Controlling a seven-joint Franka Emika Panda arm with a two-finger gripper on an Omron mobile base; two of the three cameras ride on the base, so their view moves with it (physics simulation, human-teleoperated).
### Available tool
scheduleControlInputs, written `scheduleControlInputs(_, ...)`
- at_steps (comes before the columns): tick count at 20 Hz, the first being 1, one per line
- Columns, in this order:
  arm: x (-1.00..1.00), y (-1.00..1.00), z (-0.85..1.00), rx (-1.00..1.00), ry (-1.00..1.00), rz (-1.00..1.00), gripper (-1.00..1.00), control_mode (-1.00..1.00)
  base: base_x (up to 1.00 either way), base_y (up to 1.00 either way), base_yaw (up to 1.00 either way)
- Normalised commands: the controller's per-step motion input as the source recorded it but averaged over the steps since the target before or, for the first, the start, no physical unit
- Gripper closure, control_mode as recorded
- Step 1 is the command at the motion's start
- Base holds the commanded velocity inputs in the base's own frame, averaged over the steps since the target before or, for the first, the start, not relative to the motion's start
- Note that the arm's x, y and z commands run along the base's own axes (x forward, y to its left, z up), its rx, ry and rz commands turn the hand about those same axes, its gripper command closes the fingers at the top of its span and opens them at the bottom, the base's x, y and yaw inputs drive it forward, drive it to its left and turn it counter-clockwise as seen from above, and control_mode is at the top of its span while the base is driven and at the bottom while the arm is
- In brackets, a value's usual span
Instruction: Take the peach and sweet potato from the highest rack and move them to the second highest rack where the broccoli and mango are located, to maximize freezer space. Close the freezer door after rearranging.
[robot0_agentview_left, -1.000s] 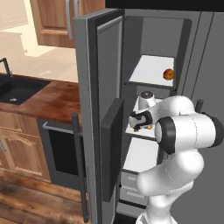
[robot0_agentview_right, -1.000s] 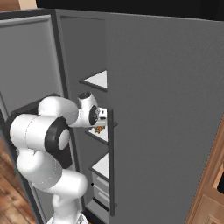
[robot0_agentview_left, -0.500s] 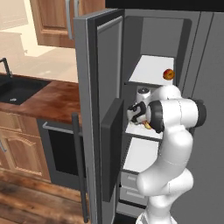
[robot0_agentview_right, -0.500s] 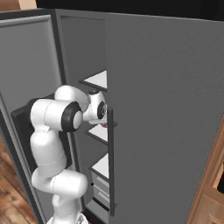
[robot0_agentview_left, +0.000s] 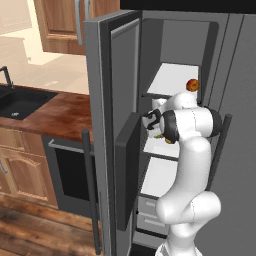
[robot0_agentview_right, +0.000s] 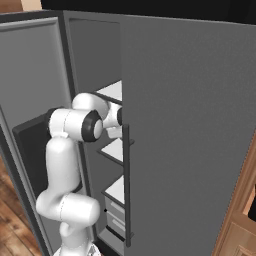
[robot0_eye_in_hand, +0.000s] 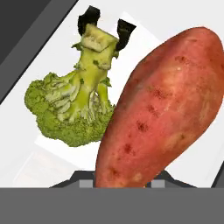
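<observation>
The freezer door (robot0_agentview_left: 117, 125) stands open beside a wooden counter (robot0_agentview_left: 47, 112) with a sink (robot0_agentview_left: 20, 102). The gripper (robot0_agentview_left: 150, 121) holds the sweet potato (robot0_eye_in_hand: 159, 109) over the white second rack (robot0_eye_in_hand: 183, 13), near the broccoli (robot0_eye_in_hand: 74, 103); the peach (robot0_agentview_left: 191, 85) sits on the top rack (robot0_agentview_left: 172, 80)

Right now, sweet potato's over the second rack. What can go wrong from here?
1. The sweet potato hangs close beside the broccoli in the hand view; released here, it may land on it or roll off the white rack.
2. The peach sits on the top shelf just above the arm; lifting out could knock it.
3. The freezer door stands close beside the arm; a wide swing could hit it.
</observation>
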Motion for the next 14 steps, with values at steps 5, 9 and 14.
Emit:
scheduleControlInputs(5,-0.02,0.00,-0.47,-0.03,0.00,0.00,-1.00,-1.00,0.00,0.00,0.00)
scheduleControlInputs(9,-0.30,0.09,-0.14,0.00,0.00,0.00,-1.00,-1.00,0.00,0.00,0.00)
scheduleControlInputs(14,-0.55,0.12,0.01,0.00,0.00,0.00,-1.00,-1.00,0.00,0.00,0.00)
